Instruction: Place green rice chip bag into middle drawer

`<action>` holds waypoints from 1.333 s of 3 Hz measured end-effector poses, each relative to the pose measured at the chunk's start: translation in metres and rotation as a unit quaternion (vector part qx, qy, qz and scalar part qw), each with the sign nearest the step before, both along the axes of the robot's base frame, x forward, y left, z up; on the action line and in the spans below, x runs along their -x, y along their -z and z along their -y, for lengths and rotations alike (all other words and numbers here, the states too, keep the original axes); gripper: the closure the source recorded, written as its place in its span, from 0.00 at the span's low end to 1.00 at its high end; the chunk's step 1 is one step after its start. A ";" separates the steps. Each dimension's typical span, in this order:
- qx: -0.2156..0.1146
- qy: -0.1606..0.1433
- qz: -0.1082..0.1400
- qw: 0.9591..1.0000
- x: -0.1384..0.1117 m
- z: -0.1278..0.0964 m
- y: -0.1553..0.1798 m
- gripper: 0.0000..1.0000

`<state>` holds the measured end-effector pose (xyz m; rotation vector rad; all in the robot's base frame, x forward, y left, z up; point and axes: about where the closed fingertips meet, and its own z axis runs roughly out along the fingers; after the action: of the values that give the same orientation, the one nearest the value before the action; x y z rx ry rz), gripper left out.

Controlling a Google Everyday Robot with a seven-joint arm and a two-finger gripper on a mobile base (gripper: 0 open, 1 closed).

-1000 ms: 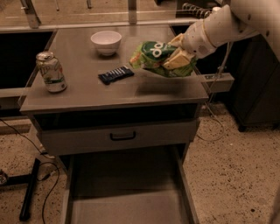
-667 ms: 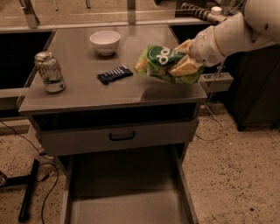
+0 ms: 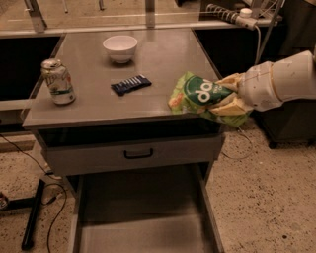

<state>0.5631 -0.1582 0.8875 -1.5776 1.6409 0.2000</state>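
1. The hand (image 3: 220, 96) is at the front right corner of the table (image 3: 163, 64), at the end of a white arm (image 3: 281, 81) that comes in from the right.
2. Its two pale yellow fingers (image 3: 231, 80) are clenched on the green rice chip bag (image 3: 197, 93), one above it and one below.
3. The bag lies tilted on its side, with the dark-green oval logo facing up and toward the front. Its left end is over the table's front right corner and its right end is past the right edge. I cannot tell whether it touches the table top.
4. The middle drawer (image 3: 143, 232) is pulled out below the table front, its flat grey floor bare. The bag is above it and off to its right, not inside it.
5. Above the open drawer there is a closed grey drawer front (image 3: 89, 159) with a black bar handle (image 3: 138, 154).
6. A white bowl (image 3: 120, 48) stands near the back edge of the table, left of the middle.
7. A drink can (image 3: 58, 81) stands upright near the left edge.
8. A dark-blue striped wrapper (image 3: 131, 84) lies flat around the middle of the table, between the can and the bag and apart from both.
9. A power strip (image 3: 227, 15) lies beyond the back right corner.
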 end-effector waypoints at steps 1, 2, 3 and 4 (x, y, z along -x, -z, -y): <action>-0.009 0.010 -0.023 1.000 0.039 0.008 0.041 1.00; -0.009 0.010 -0.023 1.000 0.039 0.008 0.041 1.00; -0.010 -0.006 -0.037 0.999 0.049 -0.006 0.058 1.00; -0.016 -0.024 -0.056 0.998 0.071 -0.029 0.091 1.00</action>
<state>0.4924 -0.1289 0.7969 -1.6077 1.6769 0.3450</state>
